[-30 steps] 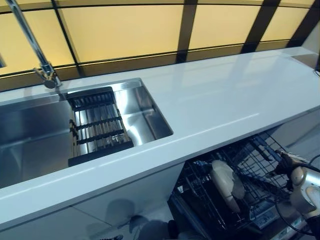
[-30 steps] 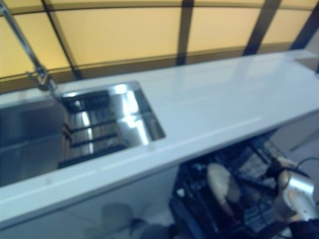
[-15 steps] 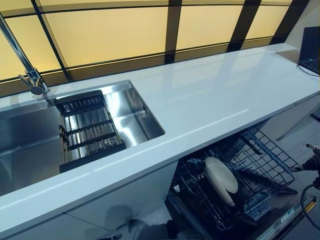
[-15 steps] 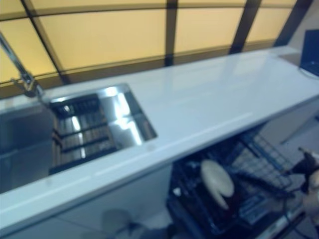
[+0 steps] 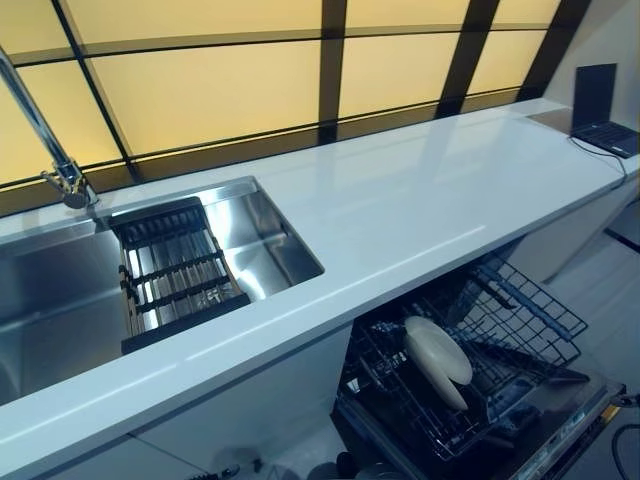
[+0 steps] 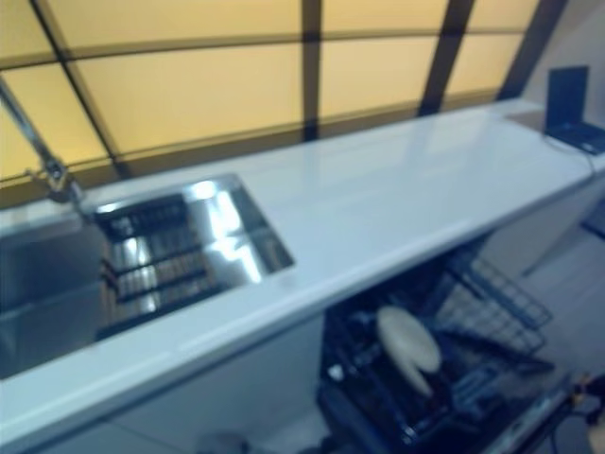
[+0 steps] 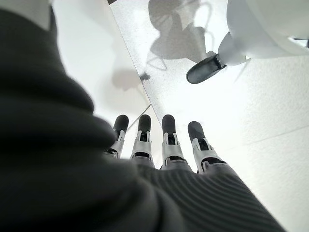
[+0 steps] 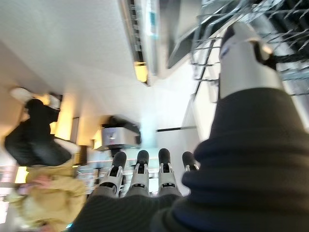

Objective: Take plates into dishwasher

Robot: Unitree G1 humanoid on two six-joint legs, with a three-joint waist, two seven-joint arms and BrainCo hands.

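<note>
A white plate (image 5: 438, 355) stands on edge in the pulled-out lower rack (image 5: 525, 312) of the open dishwasher, under the white counter (image 5: 420, 200). Both hands show just at the edges of the eye views. My left hand (image 7: 168, 144) appears also in the left wrist view, fingers straight over a pale floor, holding nothing. In the right wrist view my right hand (image 8: 140, 175) is likewise open and empty, with the wire rack (image 8: 270, 19) beyond its thumb.
A steel sink (image 5: 275, 240) with a black drainer (image 5: 175, 270) and a tall faucet (image 5: 45, 140) sits at the counter's left. A laptop (image 5: 603, 112) lies at the counter's far right. The dishwasher door (image 5: 575, 405) hangs open. A person in yellow (image 8: 43, 198) shows in the right wrist view.
The camera has shifted. My right hand, seen by the rack's right edge a second ago, has moved to the right edge of the eye views. The plate stays in the rack.
</note>
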